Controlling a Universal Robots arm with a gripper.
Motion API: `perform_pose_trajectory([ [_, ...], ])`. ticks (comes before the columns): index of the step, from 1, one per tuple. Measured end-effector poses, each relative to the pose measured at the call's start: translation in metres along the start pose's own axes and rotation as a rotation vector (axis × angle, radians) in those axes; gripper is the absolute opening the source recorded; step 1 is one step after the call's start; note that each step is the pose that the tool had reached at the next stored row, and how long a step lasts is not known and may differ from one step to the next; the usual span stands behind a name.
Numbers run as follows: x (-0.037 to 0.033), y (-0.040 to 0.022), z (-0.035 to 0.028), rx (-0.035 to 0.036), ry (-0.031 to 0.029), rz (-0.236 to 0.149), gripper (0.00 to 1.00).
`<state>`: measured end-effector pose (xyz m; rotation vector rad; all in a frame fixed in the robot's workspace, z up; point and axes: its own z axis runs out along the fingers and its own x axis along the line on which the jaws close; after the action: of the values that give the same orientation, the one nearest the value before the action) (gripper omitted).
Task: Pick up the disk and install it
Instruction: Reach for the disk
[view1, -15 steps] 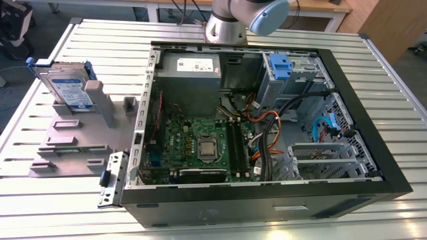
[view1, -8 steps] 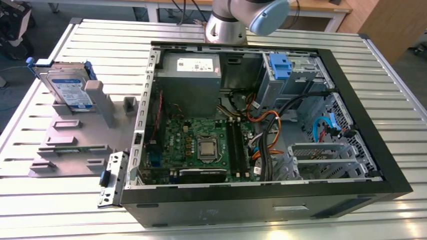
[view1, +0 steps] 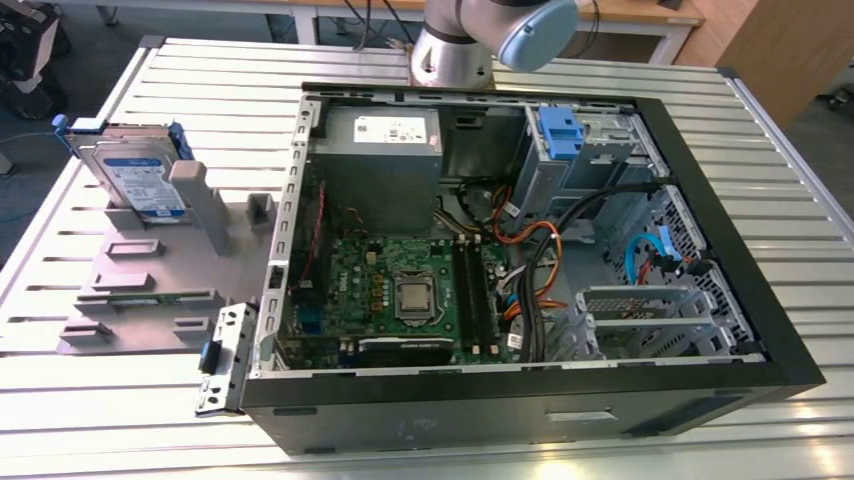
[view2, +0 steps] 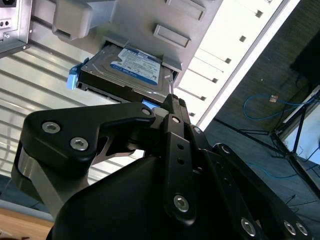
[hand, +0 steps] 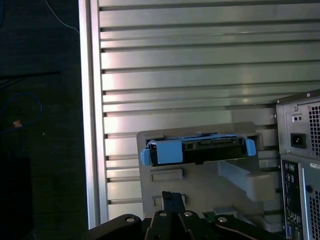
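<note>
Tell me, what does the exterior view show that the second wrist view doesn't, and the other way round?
The exterior view looks into the open computer case, with its green motherboard and orange and black wires, and takes in a joint of the arm behind it. The second wrist view brings the black pincer up close, pointing towards the disk, plus a blue cable on the dark floor past the table. Both share the disk in its blue carrier, standing in the grey holder on the slatted table.
</note>
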<state>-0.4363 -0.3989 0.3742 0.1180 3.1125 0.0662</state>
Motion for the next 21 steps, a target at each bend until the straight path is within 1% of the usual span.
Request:
perform_pose_trajectory([
  [21, 0.0069, -0.0005, -0.0001, 0.0000, 0.0000, 0.000, 0.11],
])
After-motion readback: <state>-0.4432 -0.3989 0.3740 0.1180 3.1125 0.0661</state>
